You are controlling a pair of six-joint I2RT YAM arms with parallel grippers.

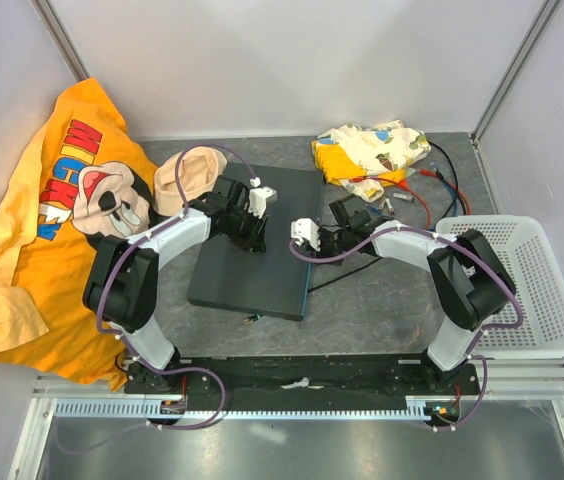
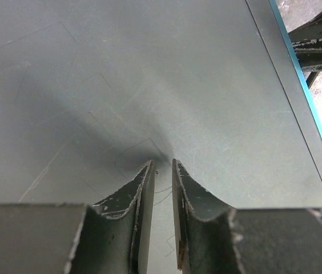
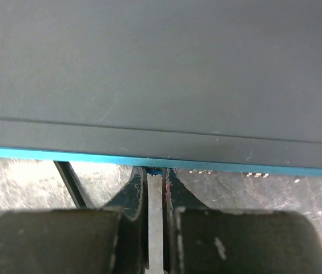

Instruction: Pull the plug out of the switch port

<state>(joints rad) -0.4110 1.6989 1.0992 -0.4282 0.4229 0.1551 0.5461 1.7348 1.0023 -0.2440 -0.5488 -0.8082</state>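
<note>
Now, cable: a thin black cable (image 1: 347, 272) crosses the grey tabletop (image 1: 392, 300) at lower centre-right and meets the socket edge. Whether it belongs to the plug is unclear.
Right gripper: the right gripper (image 3: 155, 173) is closed to a slit around a small blue plug (image 3: 155, 170) at the port, lined up to draw it straight outward. How firmly it pinches I cannot tell.
Switch: the large flat dark grey metal switch (image 1: 252, 262) lies at frame centre, with its teal socket edge facing right.
Left gripper: the left gripper (image 2: 162, 166), nearly shut and empty, presses its tips on the lid, probably to pin the box against the pull.
Beyond: a patterned yellow-white cloth (image 1: 370, 152) lies at upper right, uninvolved.
</note>
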